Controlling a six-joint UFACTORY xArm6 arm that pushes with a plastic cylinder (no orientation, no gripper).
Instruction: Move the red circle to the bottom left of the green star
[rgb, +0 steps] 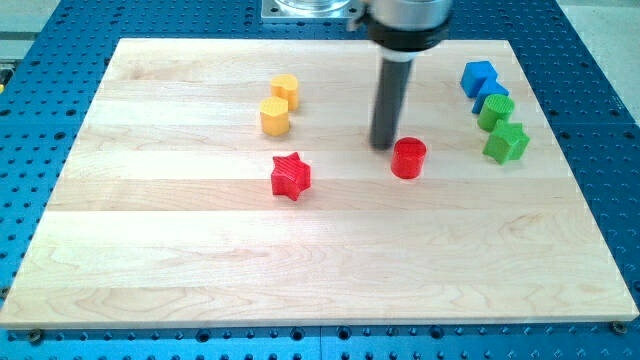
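**A:** Where's your red circle (408, 158)?

**B:** Toward the table's right edge, above mid-height; my tip (384, 146) sits just at its upper left. No jaws here, just a rod.

**A:** Risk?

**B:** Push from that side and you'll likely drive it away toward the bottom right, off-line from the green star (506, 142), or clip the neighbouring green block (495, 111).
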